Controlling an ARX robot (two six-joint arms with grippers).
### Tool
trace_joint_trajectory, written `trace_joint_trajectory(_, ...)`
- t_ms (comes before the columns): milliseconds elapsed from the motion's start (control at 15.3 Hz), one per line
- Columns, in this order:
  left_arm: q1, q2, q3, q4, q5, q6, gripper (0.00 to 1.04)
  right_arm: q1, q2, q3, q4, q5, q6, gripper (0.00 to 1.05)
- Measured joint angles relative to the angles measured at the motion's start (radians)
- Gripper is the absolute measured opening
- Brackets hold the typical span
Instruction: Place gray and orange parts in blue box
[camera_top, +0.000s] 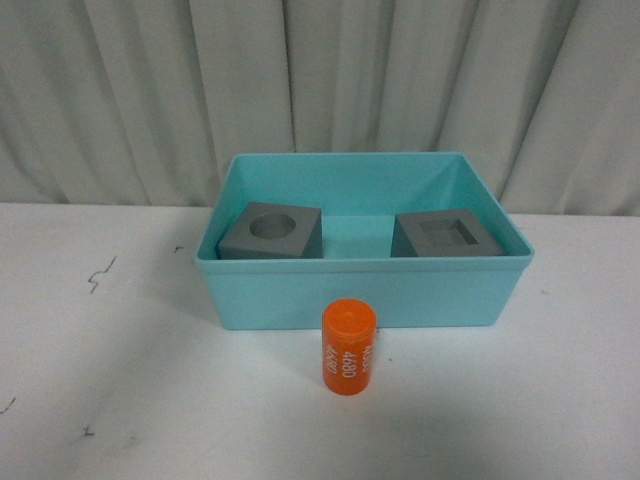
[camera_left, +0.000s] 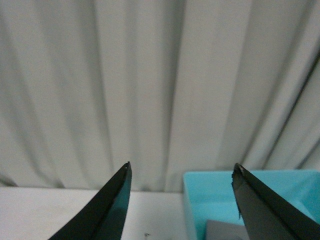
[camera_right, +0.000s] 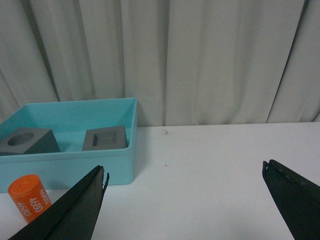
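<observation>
The blue box (camera_top: 360, 295) stands on the white table (camera_top: 110, 400) in the front view. Inside it lie the gray cube with a round recess (camera_top: 271, 231) on the left and the gray cube with a square recess (camera_top: 446, 236) on the right. The orange cylinder (camera_top: 348, 347) with white numerals stands upright on the table just in front of the box. No arm shows in the front view. My left gripper (camera_left: 181, 170) is open and empty, left of the box (camera_left: 210, 195). My right gripper (camera_right: 184, 170) is open and empty, right of the box (camera_right: 75, 162) and cylinder (camera_right: 29, 197).
A pale pleated curtain (camera_top: 320, 90) hangs behind the table. Small dark marks (camera_top: 100, 272) dot the tabletop at the left.
</observation>
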Motion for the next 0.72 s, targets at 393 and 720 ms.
trace_joint_trajectory(393, 0.093, -0.235, -0.393, 0.140, 0.088, 0.019, 0.02, 0.000, 0.000, 0.000, 0.000, 0.000, 0.000, 0.98)
trace_joint_trajectory(720, 0.134, -0.384, -0.538, 0.118, 0.136, 0.020, 0.02, 0.000, 0.000, 0.000, 0.000, 0.000, 0.000, 0.98)
